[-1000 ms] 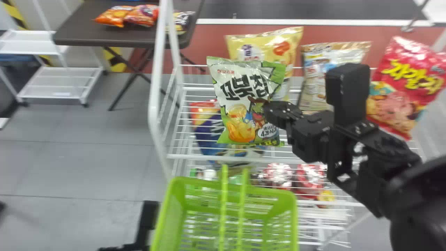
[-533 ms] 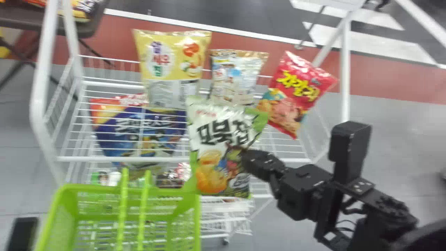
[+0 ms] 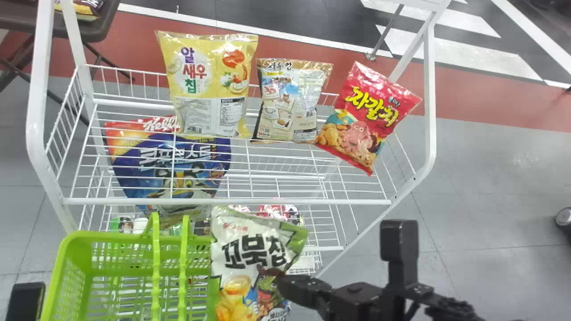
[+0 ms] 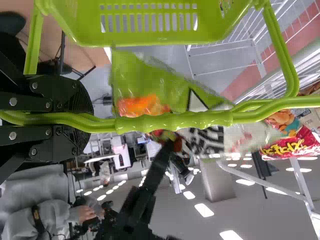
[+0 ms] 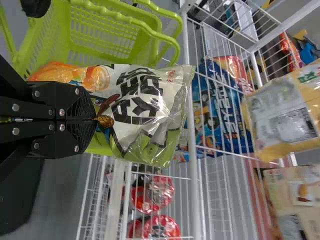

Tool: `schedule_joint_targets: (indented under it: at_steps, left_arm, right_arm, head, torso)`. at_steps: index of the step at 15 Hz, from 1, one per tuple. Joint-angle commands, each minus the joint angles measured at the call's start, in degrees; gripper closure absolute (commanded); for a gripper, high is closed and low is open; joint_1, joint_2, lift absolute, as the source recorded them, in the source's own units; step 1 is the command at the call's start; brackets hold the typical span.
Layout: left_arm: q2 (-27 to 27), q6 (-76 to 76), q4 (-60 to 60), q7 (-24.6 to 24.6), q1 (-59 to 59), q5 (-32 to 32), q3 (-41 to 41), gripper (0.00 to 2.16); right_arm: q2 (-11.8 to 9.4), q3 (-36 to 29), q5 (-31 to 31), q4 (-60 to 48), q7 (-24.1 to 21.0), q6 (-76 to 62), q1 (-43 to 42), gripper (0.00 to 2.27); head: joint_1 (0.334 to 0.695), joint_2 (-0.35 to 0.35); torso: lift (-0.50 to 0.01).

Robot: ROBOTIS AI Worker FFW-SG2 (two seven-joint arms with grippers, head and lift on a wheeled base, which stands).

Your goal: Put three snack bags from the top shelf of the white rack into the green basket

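Observation:
The green-and-white snack bag hangs upright over the right rim of the green basket. My right gripper grips its right side; in the right wrist view the right gripper is shut on the bag. At the head view's lower left edge part of my left gripper's arm shows. In the left wrist view the left gripper is shut on the basket's handle. Yellow, beige and red bags stand on the white rack's top shelf.
A blue bag stands at the rack's left, behind the front wires. Red-lidded cups sit on a lower shelf. The rack's right post rises beside the red bag. A dark table stands at the back left.
The head view has swung right, so rack and basket appear farther left. My right gripper has brought the green-and-white bag down and back from the shelf, toward the basket.

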Motion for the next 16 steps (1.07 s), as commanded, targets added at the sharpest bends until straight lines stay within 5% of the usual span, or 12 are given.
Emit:
schedule_joint_targets:
  at_steps: [1,5,9,12,14,16]
  left_arm:
    - [0.1,0.5,-0.6,0.0,0.2,0.0,0.0,1.54]
    - [0.1,1.0,-1.2,0.6,0.2,-0.7,-1.1,1.54]
    - [0.1,1.0,-1.3,0.4,0.4,-0.7,-1.2,1.54]
    - [0.0,0.8,-1.2,0.5,0.5,-0.7,-1.2,1.54]
    - [0.0,0.8,-1.2,0.6,0.5,-0.7,-1.4,1.54]
    - [0.0,0.8,-1.2,0.6,0.5,-0.7,-1.5,1.54]
  right_arm:
    - [0.0,3.3,-1.6,9.4,-0.3,-8.5,-1.7,2.08]
    - [0.0,5.8,-7.5,20.5,0.0,-6.1,-8.6,2.08]
    - [-0.1,9.7,-5.4,23.6,0.2,-5.6,-8.9,2.07]
    - [-0.3,10.2,-3.2,24.1,0.1,9.2,-10.5,1.99]
    - [-0.4,9.8,-2.5,23.0,0.2,8.2,-9.0,1.60]
    - [-0.4,8.9,0.9,19.4,-1.5,7.6,-8.0,0.18]
  head:
    - [0.695,-0.350]
    - [0.695,-0.341]
    - [0.695,-0.250]
    - [0.695,-0.243]
    - [0.695,-0.263]
    - [0.695,-0.303]
  torso:
    - [0.000]
    - [0.000]
    - [0.000]
    - [0.000]
    - [0.000]
    - [0.000]
